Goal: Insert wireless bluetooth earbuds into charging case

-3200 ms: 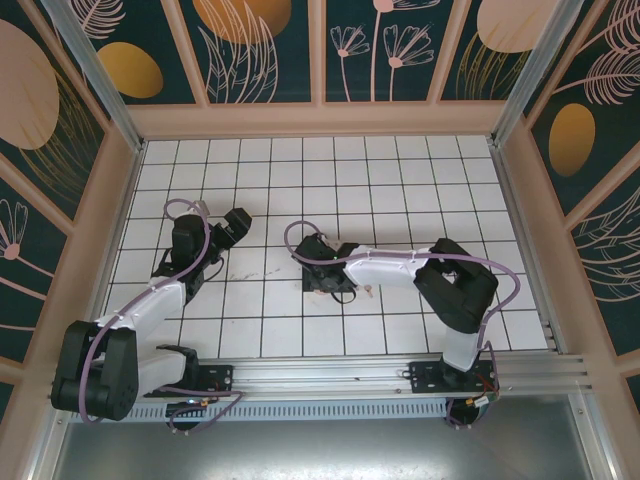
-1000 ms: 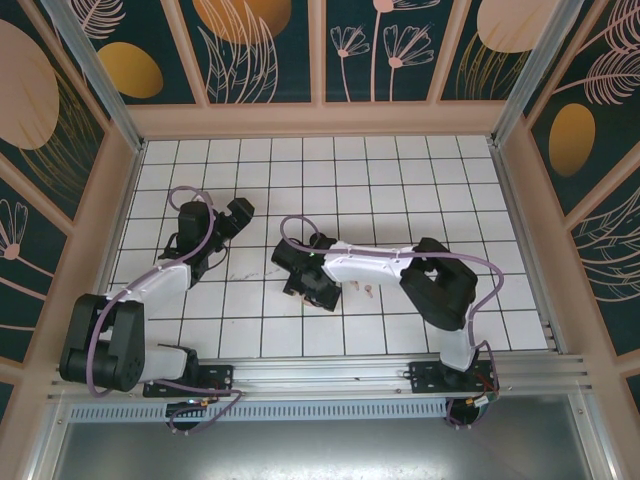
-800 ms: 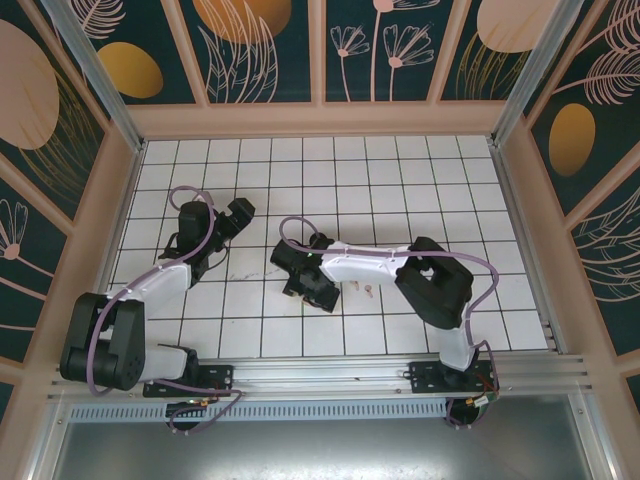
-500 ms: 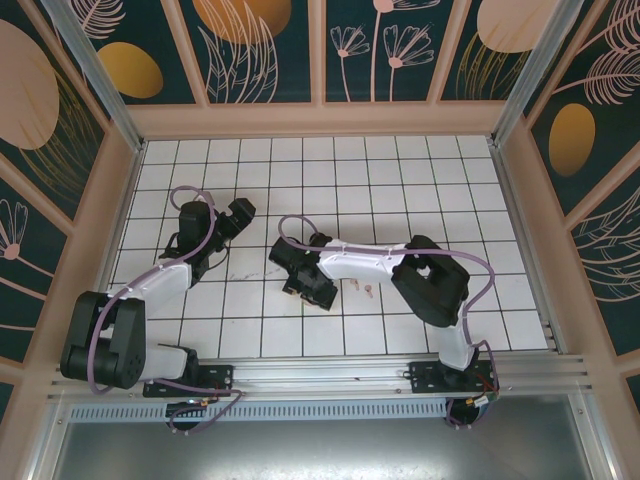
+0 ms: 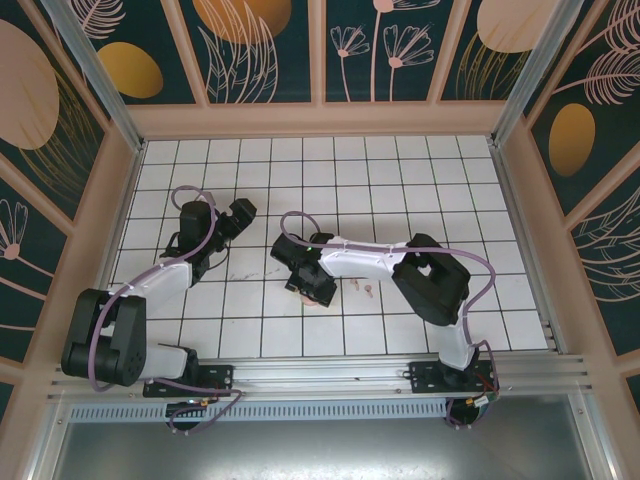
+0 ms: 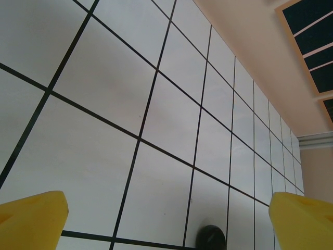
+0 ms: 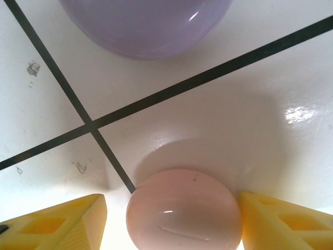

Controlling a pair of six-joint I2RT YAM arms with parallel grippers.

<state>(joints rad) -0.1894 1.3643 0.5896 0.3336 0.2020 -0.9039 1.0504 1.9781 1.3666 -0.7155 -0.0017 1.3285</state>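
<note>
- The white tiled table (image 5: 400, 180) lies under both my arms.
- My left pincer (image 6: 166, 213) is released, its yellow fingers spread wide over the tiles. A dark round object (image 6: 210, 239) sits at the lower edge of that view.
- My right pincer (image 7: 170, 203) is released and straddles the pink case (image 7: 184, 211). One finger appears to touch its side; the other stands apart.
- The lilac case (image 7: 145, 26) lies near, across a grid line.
- The tiny pink earbuds (image 5: 366, 290) lie on the table just beside my right arm, outside the cases.
</note>
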